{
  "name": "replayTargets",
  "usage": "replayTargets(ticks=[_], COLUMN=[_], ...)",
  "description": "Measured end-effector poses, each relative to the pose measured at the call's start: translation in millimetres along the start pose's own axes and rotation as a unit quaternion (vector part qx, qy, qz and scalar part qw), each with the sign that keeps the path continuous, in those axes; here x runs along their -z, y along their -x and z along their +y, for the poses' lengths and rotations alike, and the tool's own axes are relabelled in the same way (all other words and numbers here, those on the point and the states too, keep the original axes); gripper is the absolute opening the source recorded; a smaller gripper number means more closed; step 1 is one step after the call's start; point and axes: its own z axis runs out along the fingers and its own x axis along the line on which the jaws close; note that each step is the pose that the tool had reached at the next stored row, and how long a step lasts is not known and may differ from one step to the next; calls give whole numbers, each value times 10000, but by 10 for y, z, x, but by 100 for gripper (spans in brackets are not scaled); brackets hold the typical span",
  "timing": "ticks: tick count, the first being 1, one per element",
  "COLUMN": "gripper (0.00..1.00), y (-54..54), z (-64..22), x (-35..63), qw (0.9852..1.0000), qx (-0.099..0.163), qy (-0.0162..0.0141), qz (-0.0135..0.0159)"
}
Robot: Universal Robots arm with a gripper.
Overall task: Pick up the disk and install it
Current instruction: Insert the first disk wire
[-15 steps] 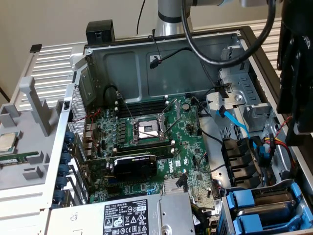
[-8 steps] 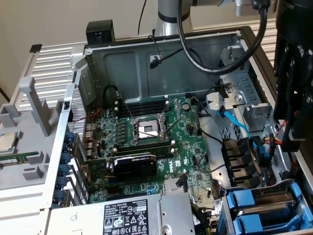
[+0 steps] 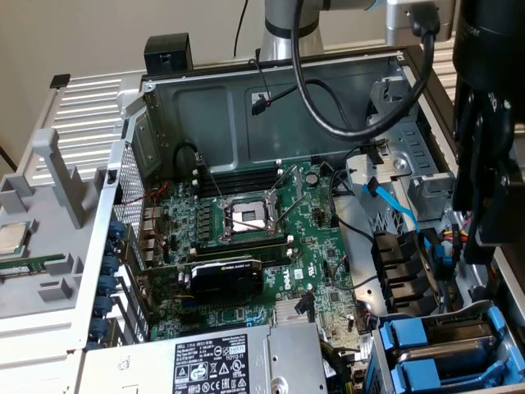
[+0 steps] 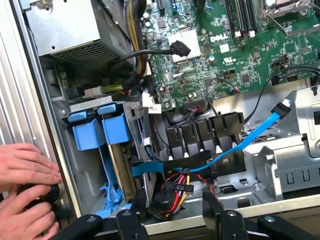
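Observation:
The disk is hidden or out of view. Two blue plastic drive carriers [image 3: 426,349] [image 4: 95,131] stand side by side in the drive cage at the case's front corner; I cannot tell whether a drive sits in them. My gripper [image 3: 486,238] hangs above the case's right side in the exterior view, over the cable area beside that cage. In the wrist view my gripper [image 4: 172,222] is open, its black fingers [image 4: 134,212] spread wide above a red, yellow and black power plug [image 4: 179,189] and a blue SATA cable [image 4: 235,150]. Nothing is between the fingers.
A person's hands [image 4: 27,187] rest just outside the case rim near the drive cage, around a dark round object. The grey power-supply box [image 3: 213,365], the motherboard [image 3: 246,246] with its open CPU socket [image 3: 248,217], and loose black cables [image 3: 344,123] crowd the case. A processor chip [image 3: 12,238] lies on the grey tray.

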Motion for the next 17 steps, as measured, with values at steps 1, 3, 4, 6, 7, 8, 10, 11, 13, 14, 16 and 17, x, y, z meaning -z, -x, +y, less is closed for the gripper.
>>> replayTargets(ticks=[1, 3, 4, 6, 7, 8, 10, 11, 13, 14, 16, 17], gripper=[57, 57, 57, 57, 57, 57, 59, 65, 65, 65, 65, 65], y=[3, 18, 27, 50, 60, 70, 92, 103, 121, 129, 135, 136], z=[3, 14, 19, 25, 28, 31, 38, 43, 53, 57, 68, 73], x=[-5, -8, -10, -13, -17, -23, -41, -51, -78, -91, -117, -129], qw=[10000, 10000, 10000, 9999, 9999, 9999, 9999, 9998, 9998, 9998, 9997, 9997], qx=[-2, 2, 4, 8, 9, 8, 9, 9, 8, 7, -2, -14], qy=[-4, -17, -23, -33, -36, -38, -42, -44, -48, -51, -54, -55], qz=[16, 67, 90, 131, 142, 149, 165, 175, 192, 202, 221, 230])
